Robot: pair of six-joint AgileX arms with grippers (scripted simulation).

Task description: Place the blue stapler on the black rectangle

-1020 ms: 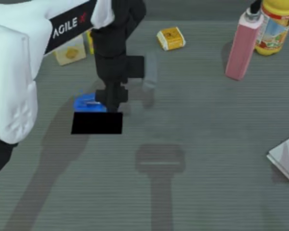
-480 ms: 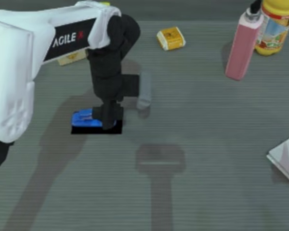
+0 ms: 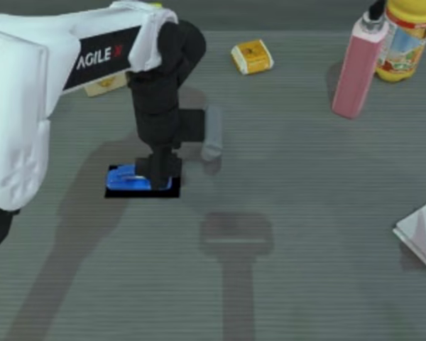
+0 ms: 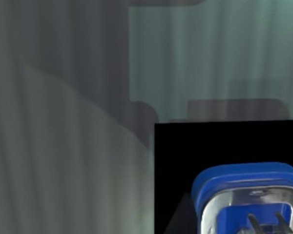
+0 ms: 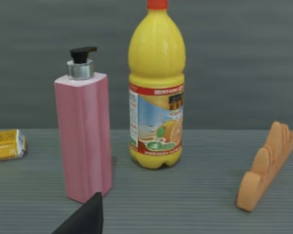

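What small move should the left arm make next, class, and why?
Probably open the left end effector and let go: the blue stapler already lies over the black rectangle, inside its edges in the left wrist view. The right arm is out of the top view.

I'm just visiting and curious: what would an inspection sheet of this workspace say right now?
Surface: grey ribbed table.
Job's things: blue stapler lies on the black rectangle.
Clutter: pink pump bottle, yellow juice bottle, yellow packet, a second yellow packet partly under the left arm, orange ridged piece, grey-white flat thing at the right edge.
Grippers: left end effector over the stapler; right end effector's tip seen only in the right wrist view.
Cables: nothing seen.
Surroundings: nothing seen.
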